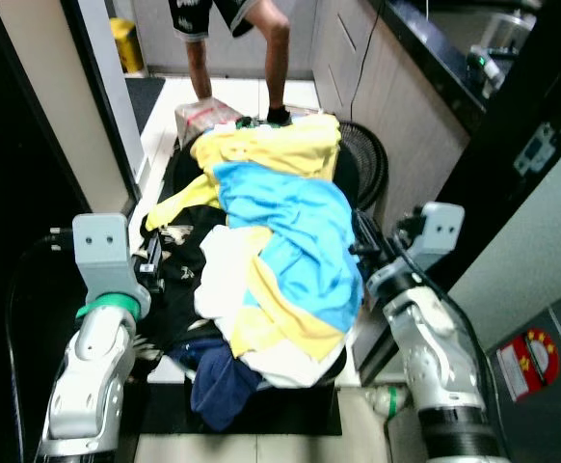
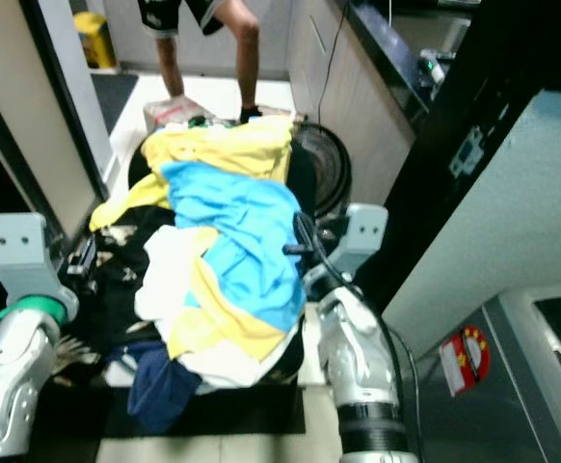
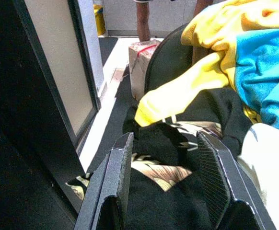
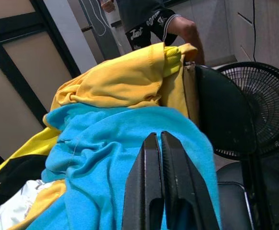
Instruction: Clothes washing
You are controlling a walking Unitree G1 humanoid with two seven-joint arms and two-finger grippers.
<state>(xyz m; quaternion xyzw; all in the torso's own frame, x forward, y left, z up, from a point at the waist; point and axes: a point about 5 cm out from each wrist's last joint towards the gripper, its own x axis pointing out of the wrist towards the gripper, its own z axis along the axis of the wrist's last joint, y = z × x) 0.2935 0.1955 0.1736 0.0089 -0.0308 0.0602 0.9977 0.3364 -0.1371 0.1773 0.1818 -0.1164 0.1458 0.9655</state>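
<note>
A large heap of laundry (image 1: pixel 261 270) fills the centre of the left eye view, piled on a black chair that is mostly buried. On top, toward the upper middle, lies a yellow garment (image 1: pixel 271 145); just below it a bright blue shirt (image 1: pixel 300 231) drapes down the right side of the heap. White cloth (image 1: pixel 227 280) and more yellow fabric sit under the blue, a dark patterned garment (image 1: pixel 179 260) lies at the left, and a navy piece (image 1: pixel 221 386) hangs at the lower middle.

The left gripper (image 3: pixel 168 182), at the left edge of the heap, has its two black fingers spread wide with nothing between them, poised over the dark patterned garment. The right gripper (image 4: pixel 161 187), at the right edge of the heap, has its fingers pressed together, resting against the blue shirt; whether cloth is pinched between them cannot be told.

A black fan (image 1: pixel 367 159) stands to the upper right of the heap. A person's legs (image 1: pixel 237 58) appear at the top centre, beside a small cardboard box (image 1: pixel 203 114) on the floor
</note>
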